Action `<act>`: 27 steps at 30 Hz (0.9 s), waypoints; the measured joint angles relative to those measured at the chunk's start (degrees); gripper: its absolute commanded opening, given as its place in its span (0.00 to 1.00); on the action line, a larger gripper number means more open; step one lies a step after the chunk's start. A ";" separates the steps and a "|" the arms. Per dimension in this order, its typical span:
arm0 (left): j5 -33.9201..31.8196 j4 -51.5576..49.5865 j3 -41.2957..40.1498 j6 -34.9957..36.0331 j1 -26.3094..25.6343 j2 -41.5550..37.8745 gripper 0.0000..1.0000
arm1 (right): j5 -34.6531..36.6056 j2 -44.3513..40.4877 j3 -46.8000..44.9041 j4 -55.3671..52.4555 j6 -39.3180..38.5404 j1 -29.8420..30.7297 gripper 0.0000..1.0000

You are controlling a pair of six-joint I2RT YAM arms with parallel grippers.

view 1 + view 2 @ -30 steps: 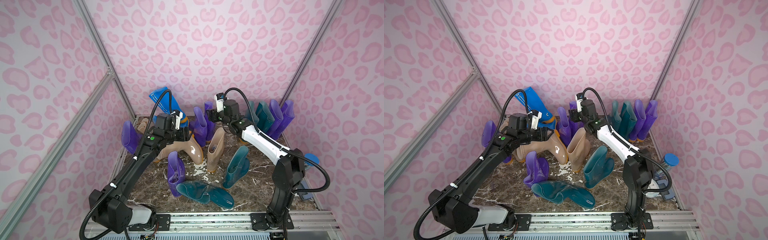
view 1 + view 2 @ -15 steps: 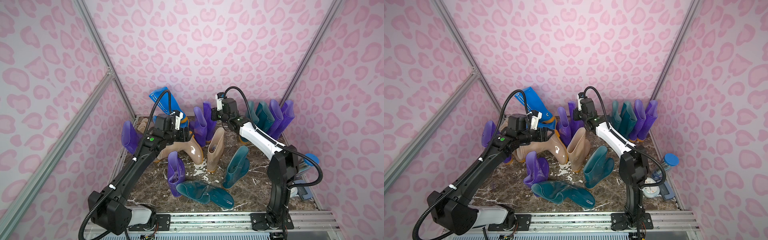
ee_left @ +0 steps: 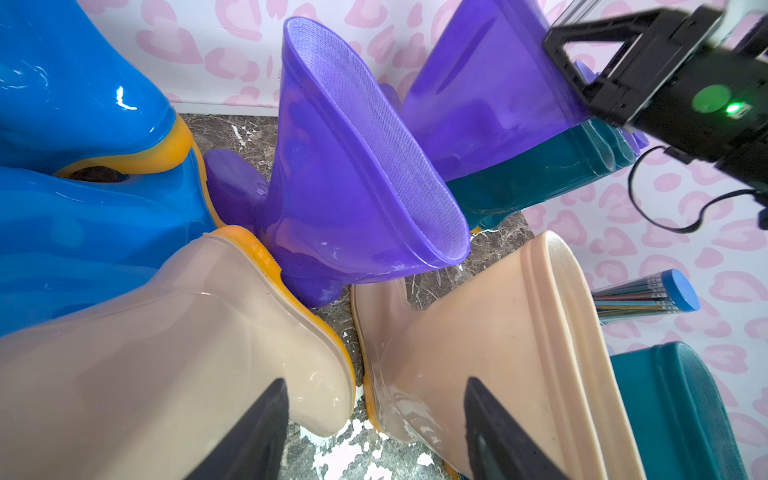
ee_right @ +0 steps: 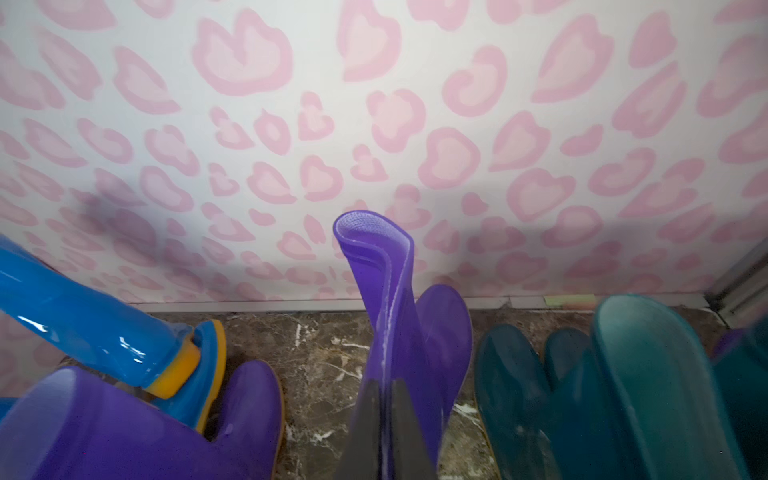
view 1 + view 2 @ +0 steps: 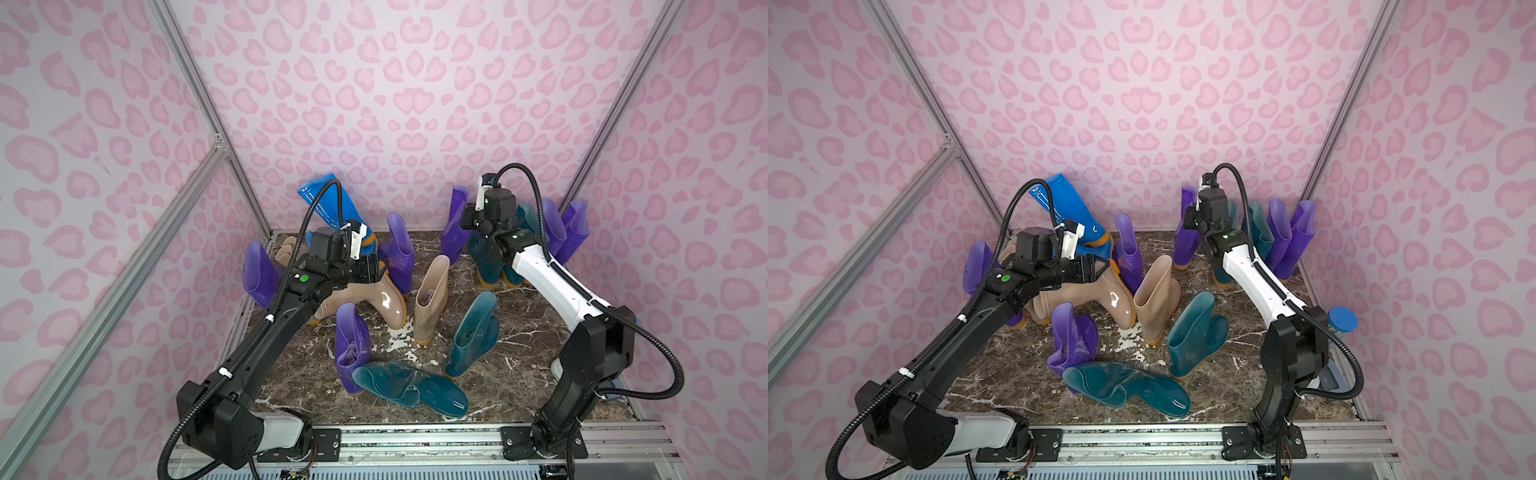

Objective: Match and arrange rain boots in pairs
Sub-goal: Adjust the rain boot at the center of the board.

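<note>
My right gripper (image 4: 384,386) is shut on the thin shaft wall of a purple rain boot (image 4: 399,299) near the back wall; in both top views this boot (image 5: 455,224) (image 5: 1187,226) stands tall beside the wrist. Dark teal boots (image 4: 623,374) stand right beside it, and a purple pair (image 5: 565,228) is in the back right corner. My left gripper (image 3: 376,399) is open above the gap between a lying beige boot (image 5: 374,299) and an upright beige boot (image 5: 432,299). Bright blue boots (image 5: 328,208) lean at the back left.
A purple boot (image 5: 351,349), a lying teal boot (image 5: 407,386) and an upright teal boot (image 5: 473,332) crowd the front middle. Another purple boot (image 5: 259,274) leans on the left wall. A blue-capped cylinder (image 5: 1342,320) stands at the right edge.
My right gripper has shut on the purple boot's shaft and shifted right along the back wall, taking the boot with it. The left arm has hardly moved.
</note>
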 measured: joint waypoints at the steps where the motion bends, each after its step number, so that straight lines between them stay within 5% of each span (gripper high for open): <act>1: 0.02 0.00 0.00 0.00 0.00 0.13 0.68 | -0.83 -0.42 -1.33 -0.15 0.00 -0.83 0.00; 27: -0.46 -0.07 0.20 0.35 0.00 1.88 0.68 | -13.29 -4.09 -8.26 1.25 -1.49 -4.00 0.00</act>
